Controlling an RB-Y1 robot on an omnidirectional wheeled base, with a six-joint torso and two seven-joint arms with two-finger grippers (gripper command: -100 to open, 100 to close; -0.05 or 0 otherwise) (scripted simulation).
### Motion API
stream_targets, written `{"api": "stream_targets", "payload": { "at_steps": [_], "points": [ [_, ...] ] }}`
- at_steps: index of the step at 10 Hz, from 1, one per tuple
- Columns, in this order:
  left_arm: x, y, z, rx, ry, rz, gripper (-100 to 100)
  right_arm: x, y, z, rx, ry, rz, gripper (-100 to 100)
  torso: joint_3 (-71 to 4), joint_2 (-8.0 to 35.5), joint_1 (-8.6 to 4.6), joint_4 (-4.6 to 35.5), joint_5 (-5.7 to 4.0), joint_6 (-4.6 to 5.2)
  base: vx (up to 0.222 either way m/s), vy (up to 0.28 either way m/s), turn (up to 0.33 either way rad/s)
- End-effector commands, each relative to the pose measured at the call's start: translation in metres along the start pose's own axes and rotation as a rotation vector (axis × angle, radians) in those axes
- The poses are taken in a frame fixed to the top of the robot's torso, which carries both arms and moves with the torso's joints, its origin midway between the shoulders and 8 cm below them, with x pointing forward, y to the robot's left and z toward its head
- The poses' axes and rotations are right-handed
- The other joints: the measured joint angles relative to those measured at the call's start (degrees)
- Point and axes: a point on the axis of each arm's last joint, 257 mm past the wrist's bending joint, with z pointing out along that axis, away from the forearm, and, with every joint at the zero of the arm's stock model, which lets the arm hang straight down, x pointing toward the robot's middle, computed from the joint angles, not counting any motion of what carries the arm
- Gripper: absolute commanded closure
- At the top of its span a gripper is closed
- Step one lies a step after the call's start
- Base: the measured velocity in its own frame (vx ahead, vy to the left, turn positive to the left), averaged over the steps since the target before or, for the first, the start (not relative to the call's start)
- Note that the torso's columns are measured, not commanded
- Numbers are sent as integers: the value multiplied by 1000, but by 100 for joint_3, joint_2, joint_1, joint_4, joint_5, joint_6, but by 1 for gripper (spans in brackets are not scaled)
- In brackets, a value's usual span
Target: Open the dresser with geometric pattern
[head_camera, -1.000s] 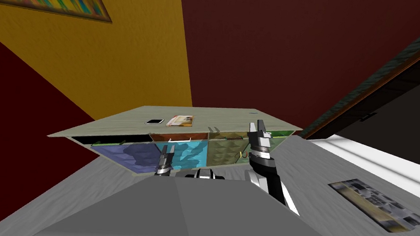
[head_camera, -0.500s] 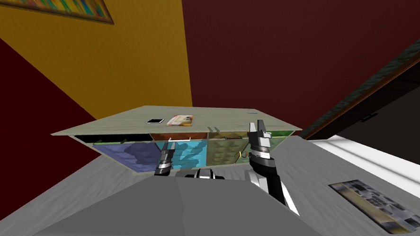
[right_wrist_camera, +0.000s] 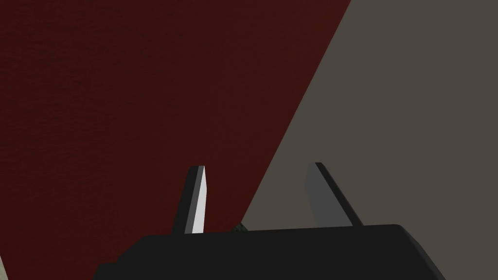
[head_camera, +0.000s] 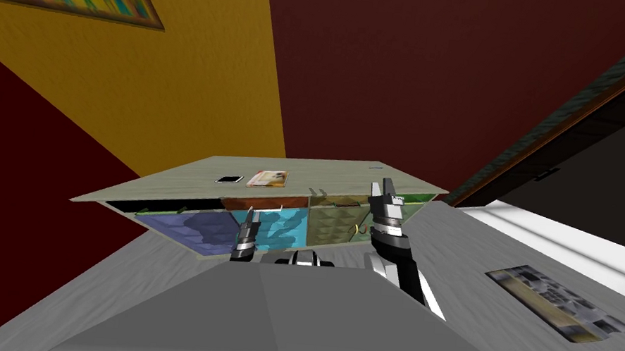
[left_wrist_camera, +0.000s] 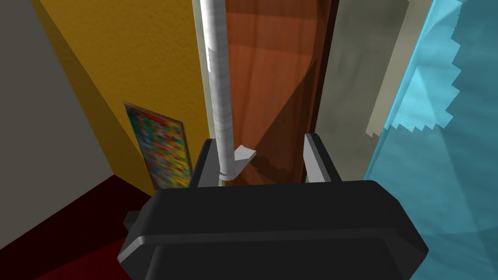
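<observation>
**Black boxes, pale blades**

The left gripper (left_wrist_camera: 260, 146) is a matt black box with bevelled corners; its two short fingers (left_wrist_camera: 316, 160) are flat grey blades with dark edges. The right gripper (right_wrist_camera: 257, 167) matches, one blade lit white, the other shaded grey. The right forearm (head_camera: 396, 251) is black, ringed white and grey at the wrist, white farther back.

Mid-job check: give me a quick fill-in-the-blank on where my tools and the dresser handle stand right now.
1. The left tool has the white bar handle between its ____ fingers.
2. That handle is mounted on the ____ drawer front, which lies beside the light blue panel.
3. The right tool is open and holds ____.

Missing words: open; brown; nothing.
</observation>
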Motion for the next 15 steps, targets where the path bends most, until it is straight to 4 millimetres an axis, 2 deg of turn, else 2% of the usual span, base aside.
{"api": "stream_targets", "payload": {
  "at_steps": [1, 4, 6, 9, 11, 12, 13, 15],
  "points": [
    [0, -4, -10, 18, -2, 1, 100, 0, 0, 0, 0, 0, 0, 0, 3, 0, 5, -7, 8, 0, 22, 12, -8],
    [2, -6, -28, 18, -5, 2, 100, 0, 0, 0, 0, 0, 0, 0, -2, -17, 19, -28, 26, 2, 14, 16, -7],
    [2, -8, -14, 20, 3, 0, 100, 0, 0, 0, 0, 0, 0, 0, -10, -27, 17, -28, 25, 6, -47, -20, 19],
    [-2, -11, 3, 18, 10, -4, 100, 0, 0, 0, 0, 0, 0, 0, 17, 28, -5, -2, 6, 6, -191, -48, 33],
    [-3, -13, 9, 17, 13, -6, 100, 0, 0, 0, 0, 0, 0, 0, 1, 9, -9, 12, -12, -1, -142, -36, 22],
    [-1, -4, -1, -10, 10, -6, 100, 0, 0, 0, 0, 0, 0, 0, -8, -1, -11, 17, -20, -3, -44, -13, 0],
    [-5, -4, 14, -20, 10, -8, -100, 0, 0, 0, 0, 0, 0, 0, -13, -15, -10, 3, -10, 3, -43, -26, 21],
    [-8, -6, 30, -20, 12, -11, -100, 0, 0, 0, 0, 0, 0, 0, -10, -21, -1, -22, 12, 10, -58, -32, 14]
  ]
}}
